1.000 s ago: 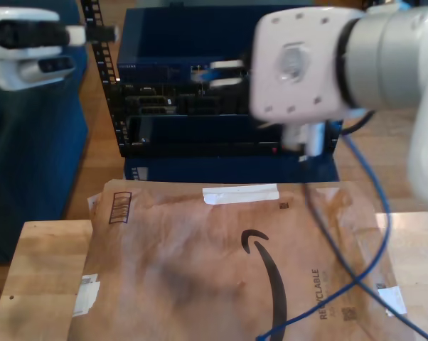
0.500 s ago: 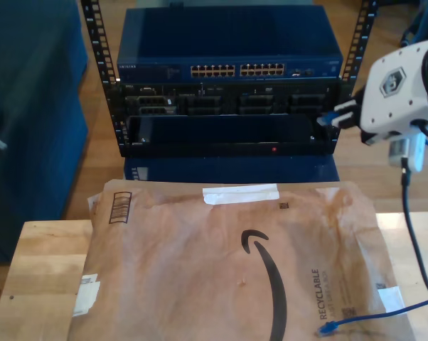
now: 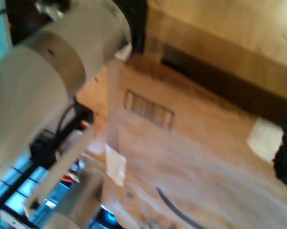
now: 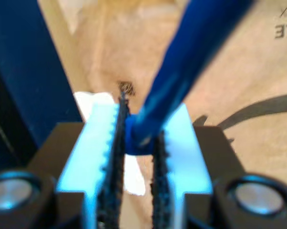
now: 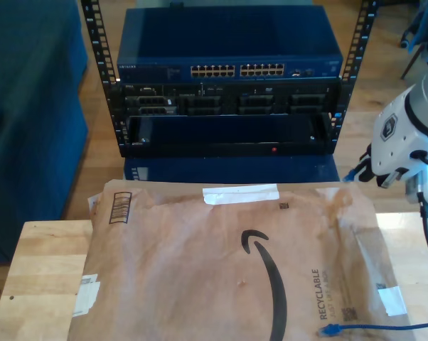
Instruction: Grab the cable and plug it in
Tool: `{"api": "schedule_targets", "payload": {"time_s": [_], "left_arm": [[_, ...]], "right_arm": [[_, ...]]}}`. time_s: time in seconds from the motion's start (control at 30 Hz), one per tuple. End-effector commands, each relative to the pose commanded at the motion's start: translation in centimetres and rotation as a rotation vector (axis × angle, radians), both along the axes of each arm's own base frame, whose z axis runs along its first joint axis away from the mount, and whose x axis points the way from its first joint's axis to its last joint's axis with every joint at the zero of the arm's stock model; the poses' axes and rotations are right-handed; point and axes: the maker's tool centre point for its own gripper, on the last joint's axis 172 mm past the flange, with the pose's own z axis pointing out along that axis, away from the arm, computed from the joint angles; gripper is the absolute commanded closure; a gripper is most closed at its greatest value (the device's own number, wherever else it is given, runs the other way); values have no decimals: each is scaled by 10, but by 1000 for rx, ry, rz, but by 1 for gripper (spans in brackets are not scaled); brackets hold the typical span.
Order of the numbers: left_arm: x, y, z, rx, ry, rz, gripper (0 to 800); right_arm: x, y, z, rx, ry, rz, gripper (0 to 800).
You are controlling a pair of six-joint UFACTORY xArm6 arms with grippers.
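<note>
- First wrist view: a white arm segment (image 3: pixel 62 62) is crossing the frame over a brown paper mailer (image 3: pixel 191 157) with a barcode label. The picture is blurred, and I cannot tell whether my first gripper's jaws are apart or together. No blue line is visible here.
- Second wrist view: my second gripper (image 4: pixel 136 143) is clamping the cable (image 4: pixel 191 57), jaws pressed together on its blue body. The cable's long axis is running up and away from the pads (image 4: pixel 103 138) toward the upper right of the frame. The mailer (image 4: pixel 258 143) is lying below, and a dark blue panel is standing at the frame's left.
- Exterior view: the arm (image 5: pixel 406 138) at the right edge of the frame is carrying a blue tip at its jaws, so it is the second arm. My second gripper (image 5: pixel 361 170) is pointing toward the frame's left, roughly level with the top edge of the mailer (image 5: pixel 200 270).
- Exterior view, key relation: the network switch (image 5: pixel 228 50) with its 2 blocks of ports (image 5: pixel 237 70) is sitting up and to the left of the held tip, well apart from it. Judgement: the coming move needs travel up-left, with the plug's long axis squared to the port face.
- Exterior view: the cable's free end plug (image 5: pixel 330 329) is lying on the mailer at the lower right of the frame, with the line trailing off the right edge.
</note>
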Motion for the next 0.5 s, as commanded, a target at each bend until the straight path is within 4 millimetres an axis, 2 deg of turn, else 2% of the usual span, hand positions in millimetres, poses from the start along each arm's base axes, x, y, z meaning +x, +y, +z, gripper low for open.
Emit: {"api": "schedule_targets", "payload": {"time_s": [0.1, 0.23, 0.27, 0.37, 0.5], "left_arm": [[-32, -19, -19, -34, -28, -19, 1], [-98, -45, -47, -89, -21, -36, 1], [-109, -50, -53, -93, -29, -41, 1], [-135, -57, -69, -80, -41, -60, 1], [-171, -57, -100, -86, -33, -30, 1]], "right_arm": [[-3, 0, -3, 1, 14, 1, 800], [-5, -1, -5, 0, 18, 0, 800], [-5, -1, -5, 1, 18, -1, 800], [-7, 0, -7, 3, 23, -3, 800], [-16, 1, -19, 4, 46, -2, 800]]}}
